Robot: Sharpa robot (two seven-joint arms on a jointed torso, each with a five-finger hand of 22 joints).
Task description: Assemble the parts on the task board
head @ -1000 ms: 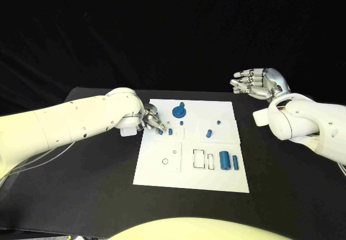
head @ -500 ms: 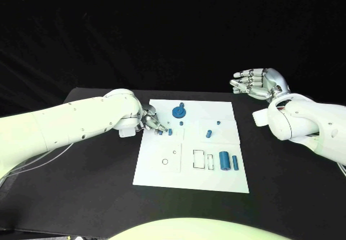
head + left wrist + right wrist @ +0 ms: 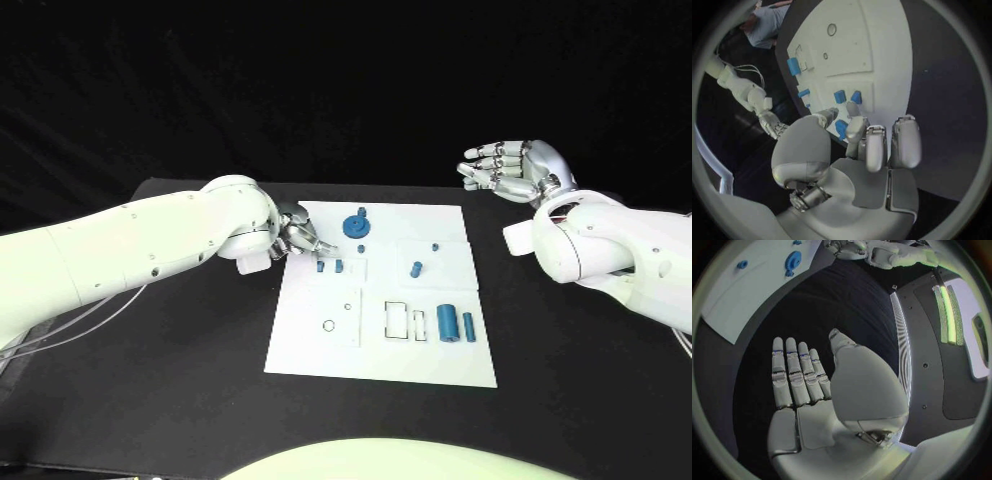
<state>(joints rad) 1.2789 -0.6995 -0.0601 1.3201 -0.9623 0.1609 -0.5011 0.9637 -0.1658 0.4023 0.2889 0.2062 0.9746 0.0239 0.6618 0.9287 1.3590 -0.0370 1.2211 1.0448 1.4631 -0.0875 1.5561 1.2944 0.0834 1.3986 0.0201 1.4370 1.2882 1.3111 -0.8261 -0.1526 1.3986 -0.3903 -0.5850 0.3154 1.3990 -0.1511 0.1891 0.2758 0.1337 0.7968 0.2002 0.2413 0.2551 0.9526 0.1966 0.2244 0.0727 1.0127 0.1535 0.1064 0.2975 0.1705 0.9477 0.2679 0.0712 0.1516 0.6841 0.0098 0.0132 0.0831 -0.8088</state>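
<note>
Left fingers: curled down at the far-left corner of the task board, tips at a small blue piece; cannot tell whether pinched or merely touched.
Left hand: low over the board's far-left edge, just beside two short blue pegs.
Right hand: raised off the table beyond the board's far-right corner, fingers loosely apart, holding nothing.
Done, by judgement: blue gear seated at the far middle; small peg standing right of centre.
Left, by judgement: two blue cylinders lying at near right beside unfilled outlined slots; ring outline at near left unfilled. Early stage.
</note>
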